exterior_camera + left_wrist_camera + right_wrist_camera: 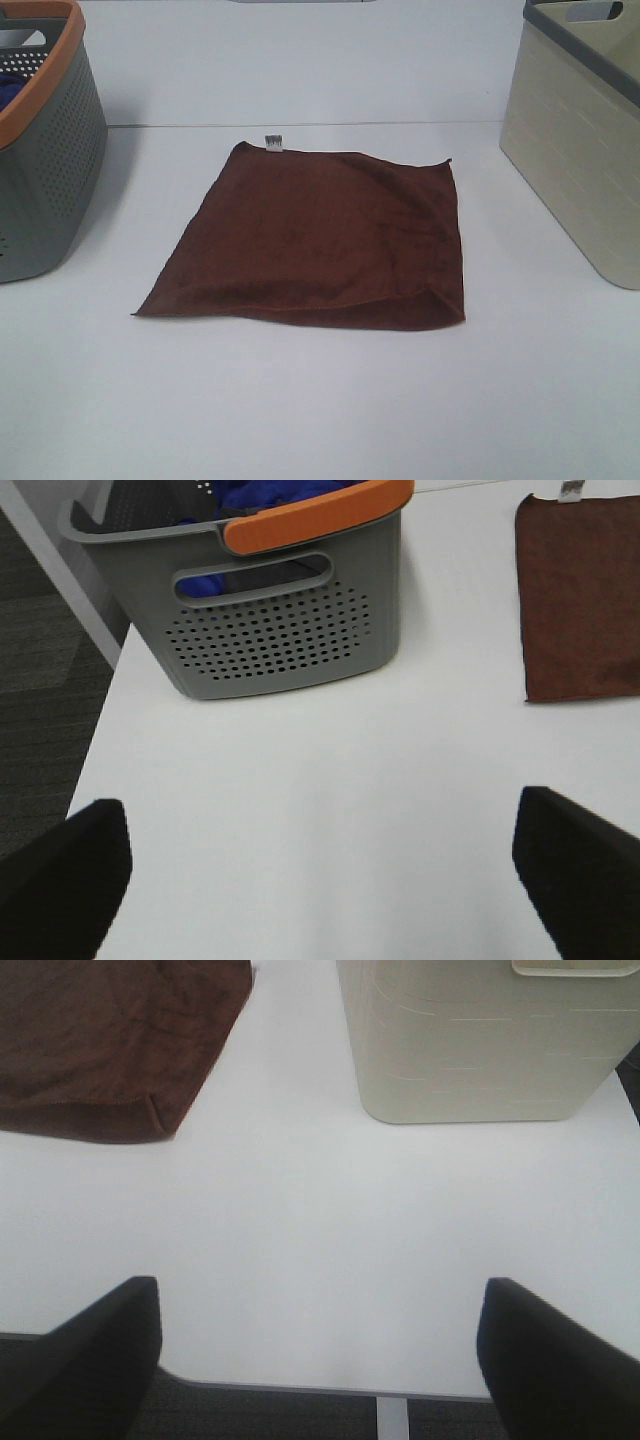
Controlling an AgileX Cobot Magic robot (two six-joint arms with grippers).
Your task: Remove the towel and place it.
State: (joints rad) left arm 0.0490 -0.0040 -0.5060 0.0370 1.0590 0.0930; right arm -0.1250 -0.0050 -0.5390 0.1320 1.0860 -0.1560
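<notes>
While both grippers, left gripper (320, 880) and right gripper (320, 1360), hang spread and empty, the towel (315, 240) lies flat mid-frame on the desk (320, 400), its corner nearer the right one.

soft matt cloth towel (315, 240); smooth white table (320, 400); perforated plastic basket (45, 170).

The towel (315, 240) lies flat on the table (320, 400) at the centre of the frame, its tag (273, 143) at the upper edge. One basket (45, 150) stands at upper left with fabric (12, 90) inside; another basket (580, 130) stands at upper right.
</notes>
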